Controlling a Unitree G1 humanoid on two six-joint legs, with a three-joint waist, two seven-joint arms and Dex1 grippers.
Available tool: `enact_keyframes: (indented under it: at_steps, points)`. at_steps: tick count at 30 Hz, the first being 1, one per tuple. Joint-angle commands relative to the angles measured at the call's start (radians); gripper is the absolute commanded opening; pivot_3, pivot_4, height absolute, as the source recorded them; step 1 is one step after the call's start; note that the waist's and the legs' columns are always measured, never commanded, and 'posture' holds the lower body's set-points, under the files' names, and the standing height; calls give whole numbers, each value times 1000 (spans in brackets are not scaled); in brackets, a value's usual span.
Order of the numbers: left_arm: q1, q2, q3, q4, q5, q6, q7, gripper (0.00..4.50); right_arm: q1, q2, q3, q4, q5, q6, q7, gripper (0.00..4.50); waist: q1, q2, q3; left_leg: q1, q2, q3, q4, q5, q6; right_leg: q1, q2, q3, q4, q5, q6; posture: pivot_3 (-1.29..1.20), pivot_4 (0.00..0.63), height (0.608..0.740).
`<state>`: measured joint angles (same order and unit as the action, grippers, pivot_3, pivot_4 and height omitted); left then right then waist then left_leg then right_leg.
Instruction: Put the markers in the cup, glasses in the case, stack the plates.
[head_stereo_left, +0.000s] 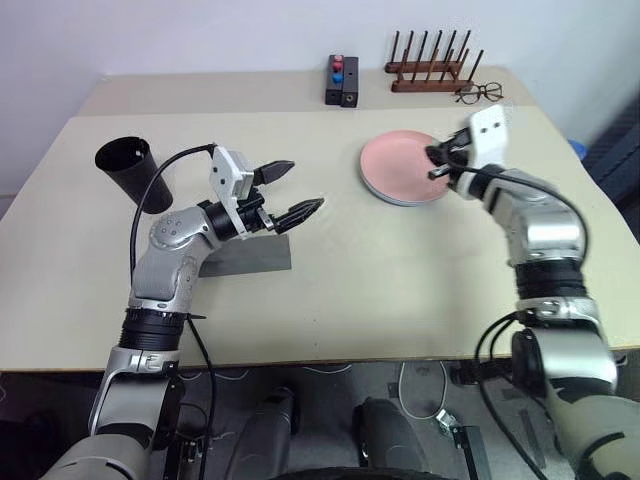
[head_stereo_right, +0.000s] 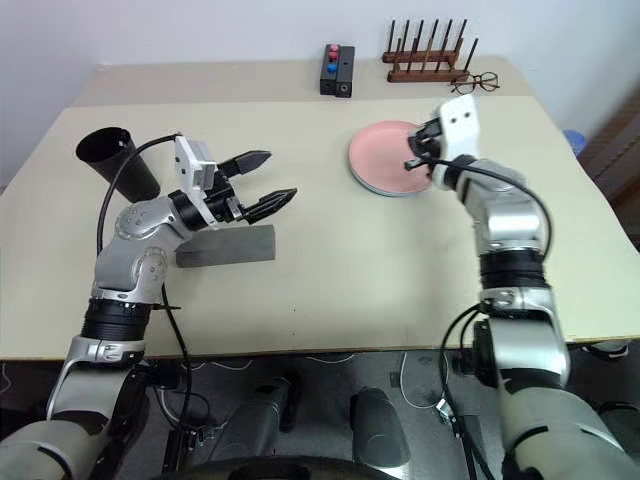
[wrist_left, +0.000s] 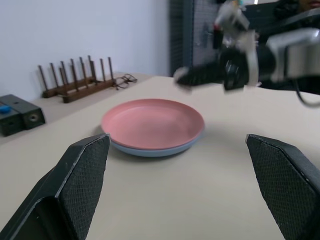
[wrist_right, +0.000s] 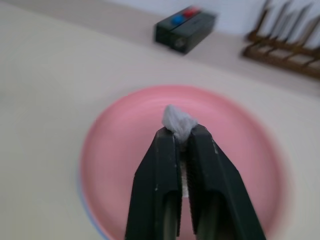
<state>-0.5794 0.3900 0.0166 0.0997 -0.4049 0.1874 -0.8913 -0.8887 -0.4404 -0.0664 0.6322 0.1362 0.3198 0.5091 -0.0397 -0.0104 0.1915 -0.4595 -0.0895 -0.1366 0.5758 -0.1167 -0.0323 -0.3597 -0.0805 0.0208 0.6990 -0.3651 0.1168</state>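
The salmon pink plate (head_stereo_left: 395, 165) lies stacked on the light blue plate (wrist_left: 150, 150) at the table's far right. My right gripper (head_stereo_left: 438, 165) hovers over the pink plate's right edge, shut on a small grey scrap (wrist_right: 177, 120). My left gripper (head_stereo_left: 297, 190) hangs open and empty above the table's middle left, pointing toward the plates. The grey case (head_stereo_left: 255, 255) lies flat and closed under my left forearm. The black cup (head_stereo_left: 125, 165) stands at the far left. The markers are out of view.
A wooden peg rack (head_stereo_left: 430, 70) stands at the back edge, with thin-rimmed clear spectacles (head_stereo_left: 480, 94) beside it. A black box with a red and a blue button (head_stereo_left: 342, 82) sits at the back centre. Bare tabletop (head_stereo_left: 400, 280) spreads in front.
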Motion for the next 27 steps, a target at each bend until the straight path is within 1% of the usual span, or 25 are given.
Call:
enact_keyframes:
  at_steps: [1, 3, 4, 5, 8, 11, 14, 17, 19, 22, 24, 25, 27]
  points:
    - [24, 9, 17, -65, -12, 0, 10, 4500, -75, -4, -14, 106, -27, -107, -30, 1984, 4, 0, 0, 0, 0, 0, 0, 0, 0, 0, 0, 0, 0, 0, 0, 0, 150, 737]
    - [49, 21, 26, -90, -19, 10, 11, 4500, -87, -12, -19, 131, -25, -135, -25, 3028, 2, 0, 0, 0, -1, 0, 0, 0, 0, 0, -1, 0, 0, 0, 0, 0, 150, 737]
    - [59, 26, 30, -100, -22, 12, 10, 4500, -88, -18, -19, 134, -23, -145, -17, 3465, 0, 0, 0, 0, 0, 0, 0, 0, 0, -1, 0, 0, 0, 0, 0, 0, 150, 737]
    - [73, 37, 38, -112, -33, 26, 6, 4500, -79, -22, -34, 112, 7, -130, 23, 4011, -2, 0, 0, 0, 0, 0, 0, 0, 0, -1, 0, 0, 0, 0, 0, 0, 150, 737]
    - [126, 94, 59, -168, -91, 76, -58, 4500, 0, -44, -49, -51, 111, -80, 210, 4011, -6, 0, 0, 0, 0, 0, -1, 0, 0, -1, 0, 1, 0, 0, 0, 0, 150, 737]
    - [157, 149, 87, -178, -119, 96, -92, 4500, 110, -84, -40, -233, 153, -42, 306, 4011, -4, 1, 0, 0, 1, 0, -1, 0, 0, -1, 1, 1, 0, 0, 0, 0, 150, 737]
    - [170, 180, 124, -173, -150, 104, -110, 4500, 231, -119, -44, -417, 180, -10, 336, 4011, -2, 1, 0, 0, 1, 0, -1, 0, 0, -1, 0, 1, 0, 0, 0, 0, 150, 737]
    - [244, 241, 168, -228, -196, 109, -188, 4500, 422, -187, -46, -691, 255, 18, 443, 4011, 3, 1, 0, -1, 0, 0, -1, -1, 0, -2, -2, 1, 0, 0, 0, 0, 150, 737]
    - [290, 274, 192, -246, -218, 111, -223, 4500, 525, -236, -71, -811, 314, 46, 502, 4011, 3, 1, 0, -1, 1, 0, -2, -1, 0, -2, -3, 2, -1, 0, -1, 0, 150, 737]
    - [362, 328, 262, -225, -248, 91, -286, 4500, 633, -318, -112, -890, 356, 60, 563, 4011, -1, 1, 0, -1, 1, 0, -2, -1, 0, -2, -3, 2, -2, -1, -1, 0, 150, 737]
    - [396, 349, 284, -212, -243, 77, -308, 4500, 685, -394, -127, -896, 387, 102, 634, 4011, 1, 1, 0, -1, 2, 0, -1, -1, -1, -2, -3, 3, -2, -2, -5, 0, 150, 737]
    - [415, 359, 289, -216, -241, 79, -317, 4500, 705, -427, -126, -886, 377, 97, 661, 4011, 4, 1, 0, 0, 2, 0, -1, -3, -2, -2, -4, 3, -3, -3, -7, 0, 150, 737]
    - [473, 381, 305, -225, -227, 57, -354, 4500, 720, -454, -138, -887, 392, 84, 687, 4011, 2, 1, 0, 0, 2, 0, -1, -3, -3, -3, -4, 2, -7, -4, -8, 0, 150, 737]
